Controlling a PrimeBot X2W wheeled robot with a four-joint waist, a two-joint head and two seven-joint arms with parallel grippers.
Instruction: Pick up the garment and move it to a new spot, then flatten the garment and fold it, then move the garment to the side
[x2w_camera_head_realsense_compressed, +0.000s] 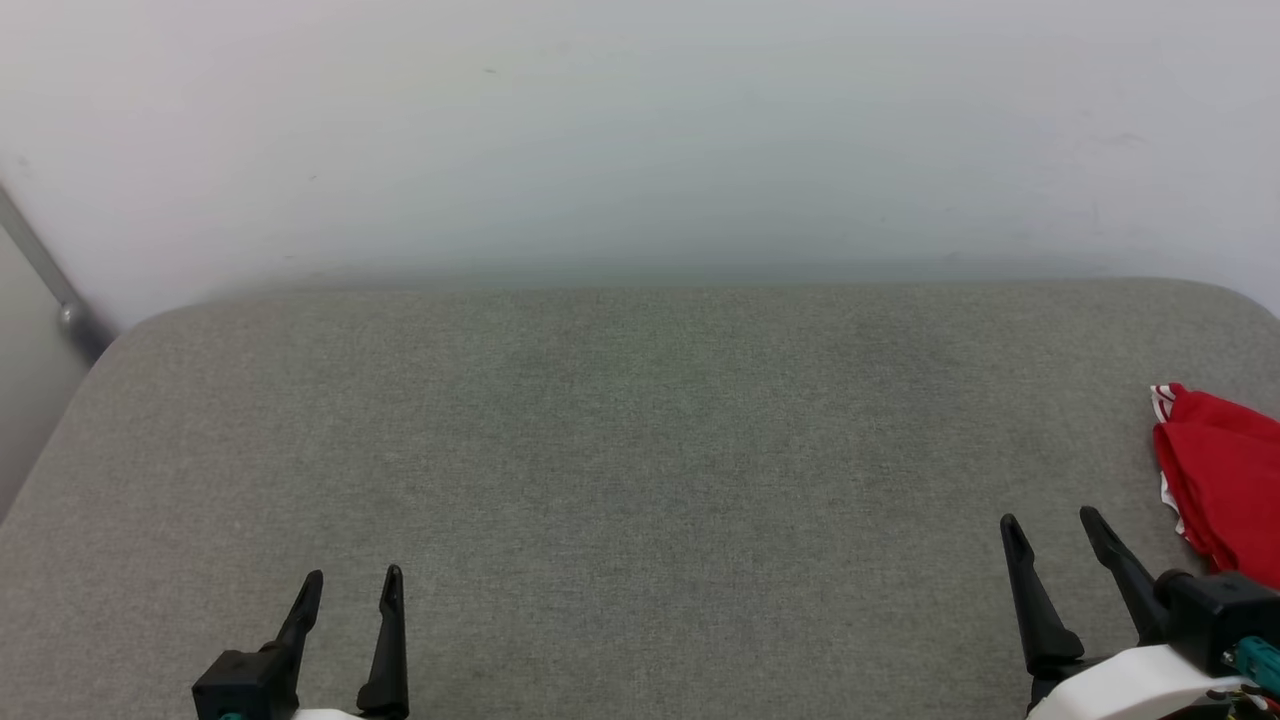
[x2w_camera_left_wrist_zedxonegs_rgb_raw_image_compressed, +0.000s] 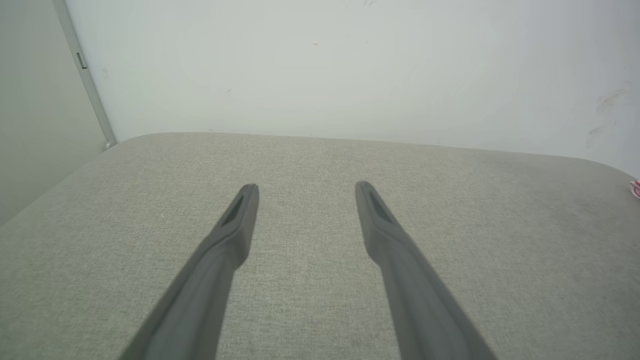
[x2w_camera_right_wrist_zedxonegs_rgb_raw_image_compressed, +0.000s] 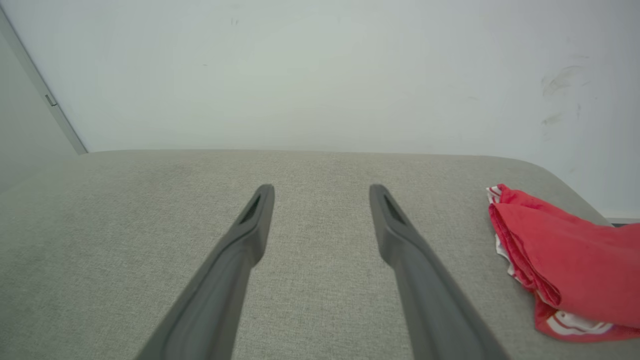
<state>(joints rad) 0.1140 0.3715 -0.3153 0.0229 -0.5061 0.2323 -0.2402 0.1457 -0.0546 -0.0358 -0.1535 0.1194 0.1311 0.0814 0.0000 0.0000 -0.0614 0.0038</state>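
head view: a red garment (x2w_camera_head_realsense_compressed: 1225, 480) sits in a compact, layered bundle at the right edge of the grey fabric-covered worktop (x2w_camera_head_realsense_compressed: 640, 450), partly cut off by the frame. the left end effector (x2w_camera_head_realsense_compressed: 354, 575) and the right end effector (x2w_camera_head_realsense_compressed: 1050, 516) hang over the near edge, both spread wide and holding nothing. the right one is near the bundle but apart from it. a pale wall (x2w_camera_head_realsense_compressed: 640, 130) runs behind the far edge.

left wrist view: the left end effector (x2w_camera_left_wrist_zedxonegs_rgb_raw_image_compressed: 307, 186) points across the worktop toward the wall, fingers wide apart with only grey cloth between them. a sliver of the garment (x2w_camera_left_wrist_zedxonegs_rgb_raw_image_compressed: 636, 189) peeks in at the far right edge.

right wrist view: the right end effector (x2w_camera_right_wrist_zedxonegs_rgb_raw_image_compressed: 321, 188) is likewise wide and empty. the garment (x2w_camera_right_wrist_zedxonegs_rgb_raw_image_compressed: 565, 250) lies by the far right corner, red layers stacked, with red-and-white striped trim (x2w_camera_right_wrist_zedxonegs_rgb_raw_image_compressed: 575, 322) showing at its near end. no lettering or number shows.

judging by the neat layers and the spot at the side, the shirt may already be folded and set aside, leaving little to do. a loose heap awaiting its first lift cannot be ruled out.
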